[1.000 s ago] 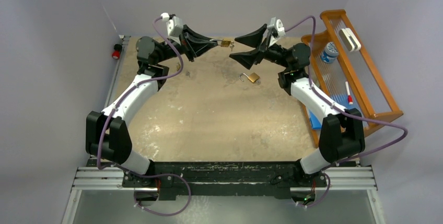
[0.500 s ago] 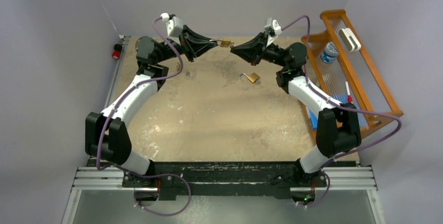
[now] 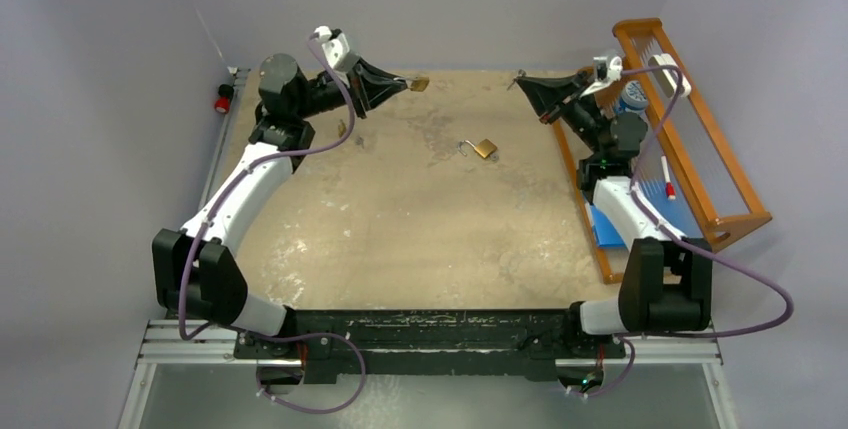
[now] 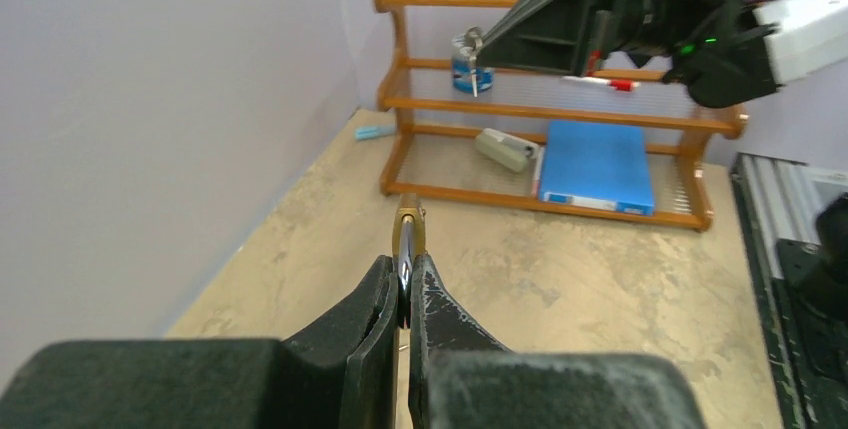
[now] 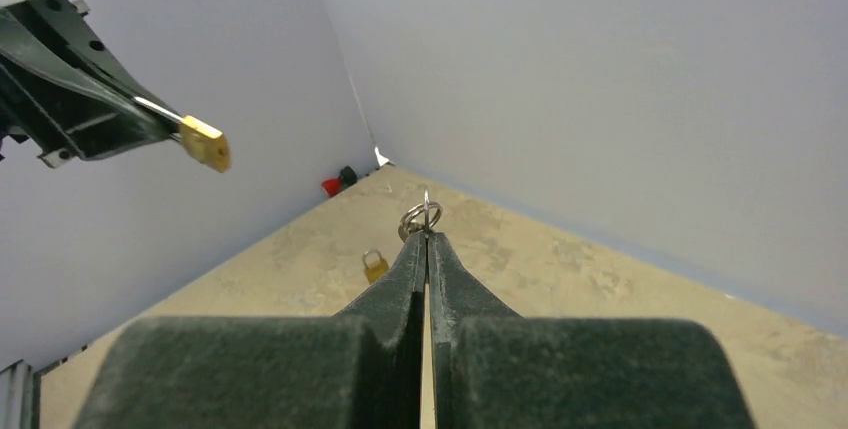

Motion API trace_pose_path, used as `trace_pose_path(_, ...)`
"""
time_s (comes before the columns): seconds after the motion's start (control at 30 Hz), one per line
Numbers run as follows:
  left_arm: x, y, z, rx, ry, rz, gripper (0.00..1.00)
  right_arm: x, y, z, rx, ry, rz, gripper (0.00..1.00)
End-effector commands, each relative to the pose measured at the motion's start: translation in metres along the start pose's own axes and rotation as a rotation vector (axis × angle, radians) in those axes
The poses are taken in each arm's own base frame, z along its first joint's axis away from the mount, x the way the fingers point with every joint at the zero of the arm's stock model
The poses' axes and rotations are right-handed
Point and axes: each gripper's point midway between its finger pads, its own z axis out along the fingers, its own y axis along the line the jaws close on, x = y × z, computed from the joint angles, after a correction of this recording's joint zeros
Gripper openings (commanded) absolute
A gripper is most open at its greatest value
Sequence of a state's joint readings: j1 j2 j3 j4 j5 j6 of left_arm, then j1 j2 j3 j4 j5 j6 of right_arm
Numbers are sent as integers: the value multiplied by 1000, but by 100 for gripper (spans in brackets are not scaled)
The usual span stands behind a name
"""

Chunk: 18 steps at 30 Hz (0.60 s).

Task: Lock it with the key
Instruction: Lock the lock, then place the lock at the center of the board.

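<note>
An open brass padlock (image 3: 484, 148) is seen lying on the sandy tan surface (image 3: 400, 239), just off centre toward 2 o'clock. Farther back, at 12 o'clock, a second small brass padlock (image 3: 419, 83) is pinched in the left hand (image 3: 404, 82). At 1 o'clock, well apart from it, a silver key on a metal ring (image 5: 420, 219) is pinched in the right hand (image 3: 523, 80).

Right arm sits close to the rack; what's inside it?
Visible in the wooden rack: a blue-labelled tub, white block, red-tipped marker, blue box, grey block. The right arm hides part of the shelves.

Right hand (image 3: 522, 80) has pulled the key (image 5: 420, 217) away.
</note>
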<state>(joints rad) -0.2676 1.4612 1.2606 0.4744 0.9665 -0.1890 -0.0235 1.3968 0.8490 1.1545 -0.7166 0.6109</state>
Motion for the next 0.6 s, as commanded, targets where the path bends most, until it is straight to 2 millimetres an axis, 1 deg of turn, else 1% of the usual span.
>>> trace_pose_path(0.0,-6,36,-11,-191,114,118,0,-3,10,26,22,47,-120,0)
trace_pose_path(0.07,6,60,-19,-317,196,118,0,16,14,41,64,140,-204,0)
trace_pose_path(0.1,20,70,-26,-383,260,92,1,29,16,47,92,199,-248,0)
trace_pose_path(0.13,26,82,-33,-451,300,82,2,38,16,53,116,245,-285,0)
trace_pose_path(0.17,31,92,-38,-510,332,69,2,52,15,57,135,298,-306,0)
trace_pose_path(0.2,35,101,-44,-571,359,53,4,60,16,61,151,329,-298,0)
trace_pose_path(0.27,37,120,-51,-714,369,21,10,76,17,67,162,371,-281,0)
trace_pose_path(0.3,39,131,-57,-796,367,-1,13,81,18,71,161,384,-302,0)
trace_pose_path(0.33,43,140,-63,-868,370,-28,13,89,20,75,158,399,-312,0)
trace_pose_path(0.4,58,148,-70,-934,414,-83,12,104,27,85,150,445,-334,0)
trace_pose_path(0.43,66,152,-76,-985,441,-114,11,116,38,91,131,476,-343,0)
trace_pose_path(0.47,75,155,-83,-1041,477,-133,9,125,38,95,133,508,-350,0)
trace_pose_path(0.5,83,157,-89,-1091,512,-150,7,139,48,100,112,545,-352,0)
trace_pose_path(0.57,100,153,-101,-1147,579,-197,3,160,61,108,79,596,-352,0)
